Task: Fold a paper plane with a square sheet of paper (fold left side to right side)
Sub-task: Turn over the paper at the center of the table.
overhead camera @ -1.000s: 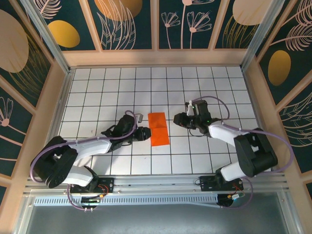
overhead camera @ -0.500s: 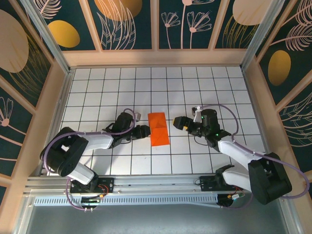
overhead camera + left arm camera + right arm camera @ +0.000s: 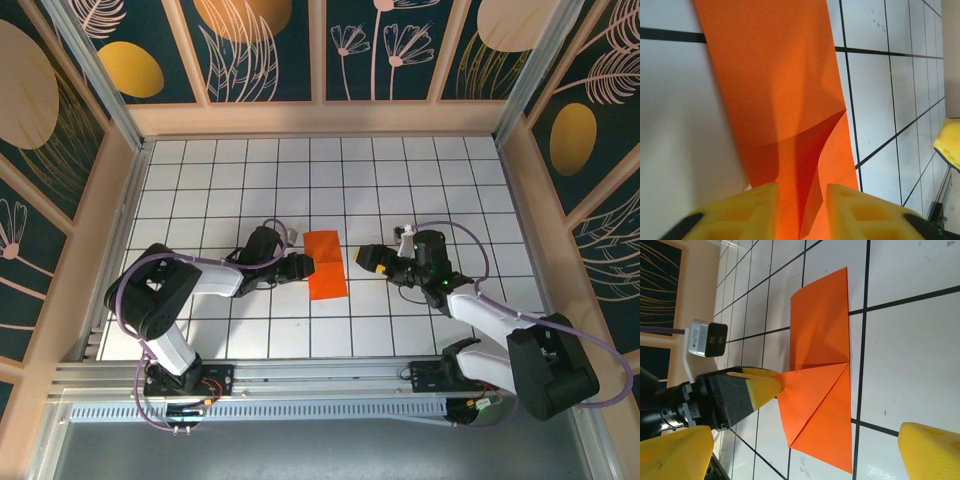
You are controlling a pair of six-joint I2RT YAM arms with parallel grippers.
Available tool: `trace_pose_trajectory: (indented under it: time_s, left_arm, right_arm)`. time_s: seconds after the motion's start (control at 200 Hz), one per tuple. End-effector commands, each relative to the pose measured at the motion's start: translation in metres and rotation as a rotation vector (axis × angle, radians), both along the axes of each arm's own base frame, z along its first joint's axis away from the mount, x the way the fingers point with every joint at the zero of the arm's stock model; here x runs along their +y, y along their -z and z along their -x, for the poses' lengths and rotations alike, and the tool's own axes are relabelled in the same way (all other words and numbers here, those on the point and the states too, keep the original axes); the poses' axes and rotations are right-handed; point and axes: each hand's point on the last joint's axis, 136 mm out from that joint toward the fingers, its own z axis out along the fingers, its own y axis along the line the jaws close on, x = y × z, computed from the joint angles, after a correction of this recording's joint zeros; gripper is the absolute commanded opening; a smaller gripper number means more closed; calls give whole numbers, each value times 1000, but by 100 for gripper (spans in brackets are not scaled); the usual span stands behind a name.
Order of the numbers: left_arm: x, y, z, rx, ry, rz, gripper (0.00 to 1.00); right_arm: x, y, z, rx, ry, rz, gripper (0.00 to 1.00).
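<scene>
My left gripper is closing on the left edge of the folded orange paper mid-table (right gripper gaping beside it); I fear pulling now tears or skews the crease.

Bright even overhead light, soft short shadows, blurred near edges in wrist views.
</scene>
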Motion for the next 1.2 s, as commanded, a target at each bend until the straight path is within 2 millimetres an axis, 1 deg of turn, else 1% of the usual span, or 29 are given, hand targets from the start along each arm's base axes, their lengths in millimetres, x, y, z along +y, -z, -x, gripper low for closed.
trace_pose_trajectory:
  time_s: [0.0, 0.09, 0.175, 0.275, 0.39, 0.445, 0.465, 0.55, 0.761, 0.906, 0.966, 1.041, 1.196]
  left_arm:
    - [-7, -14, -11, -46, 4, 46, 20]
    - [-3, -21, -14, -75, -23, 52, 9]
    - [2, -30, -14, -108, -51, 62, 3]
    - [9, -43, -12, -145, -92, 89, 0]
    - [16, -55, -6, -169, -122, 130, 0]
    - [18, -55, -4, -165, -124, 135, 0]
    - [19, -55, -2, -163, -127, 136, 0]
    - [22, -53, 1, -159, -133, 136, 0]
    - [25, -51, 5, -158, -134, 133, 0]
    - [26, -50, 6, -156, -138, 135, 0]
    - [26, -48, 7, -152, -139, 135, 0]
    - [27, -44, 8, -144, -140, 129, 0]
    - [29, -33, 9, -114, -152, 119, 0]
  right_arm:
    - [6, -4, 1, -15, -26, -23, 93]
    - [12, -3, 2, -10, -48, -29, 91]
    - [22, -3, 2, -11, -80, -31, 90]
    - [36, -4, -1, -21, -113, -32, 87]
    - [54, -7, -7, -36, -135, -40, 86]
    - [60, -7, -13, -41, -137, -52, 86]
    - [67, -7, -10, -42, -158, -57, 86]
    - [81, -6, -14, -46, -180, -71, 86]
    - [106, 2, -28, -35, -213, -108, 86]
    - [115, 12, -38, -18, -203, -86, 84]
    - [119, 14, -37, -11, -218, -102, 81]
    - [126, 10, -35, -17, -239, -133, 78]
    - [125, 18, -33, -5, -234, -103, 73]
